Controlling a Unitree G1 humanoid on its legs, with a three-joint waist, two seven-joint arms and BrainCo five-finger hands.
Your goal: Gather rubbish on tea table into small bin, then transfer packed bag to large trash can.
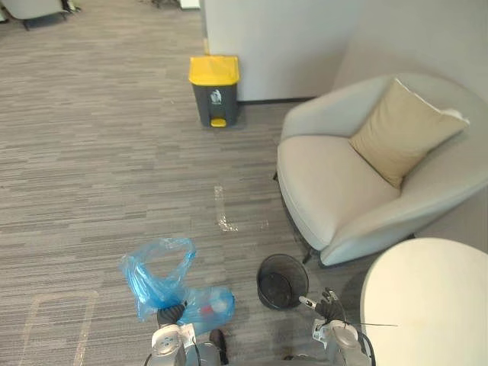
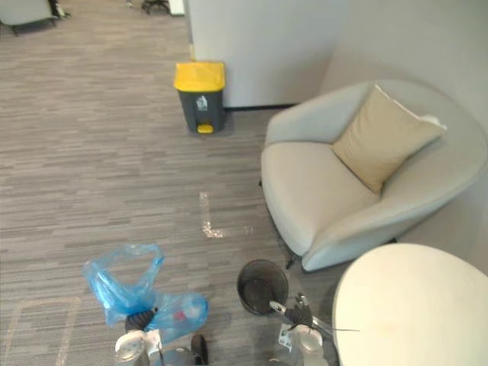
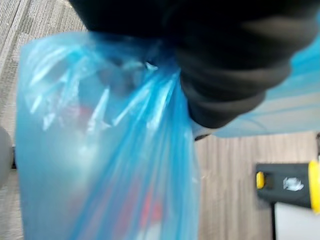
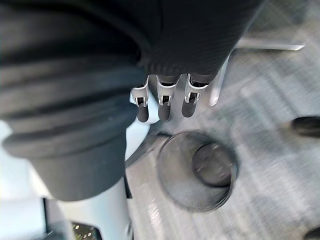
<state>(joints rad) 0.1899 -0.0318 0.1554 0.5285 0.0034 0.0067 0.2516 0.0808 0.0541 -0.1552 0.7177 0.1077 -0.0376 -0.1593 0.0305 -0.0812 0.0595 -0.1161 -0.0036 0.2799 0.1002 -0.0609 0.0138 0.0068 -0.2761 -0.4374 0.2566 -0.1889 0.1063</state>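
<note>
A blue plastic bag [image 1: 164, 278] with rubbish showing through it hangs low over the carpet, and my left hand [image 1: 172, 313] is shut on its gathered neck. Up close, the bag [image 3: 100, 150] bunches tightly under the hand's dark cover [image 3: 225, 75], with something red inside. The small black mesh bin [image 1: 282, 280] stands unlined on the floor just to the right of the bag. My right hand [image 1: 328, 306] hovers beside that bin [image 4: 197, 170] with relaxed fingers [image 4: 161, 106] and holds nothing. The large grey trash can with a yellow lid [image 1: 214, 90] stands far ahead by the wall.
A light grey armchair [image 1: 343, 191] with a tan cushion [image 1: 402, 130] sits to the right. The round white tea table [image 1: 427, 305] fills the lower right. Open grey carpet [image 1: 114, 175] lies between me and the large can, with a strip of tape [image 1: 223, 210] on it.
</note>
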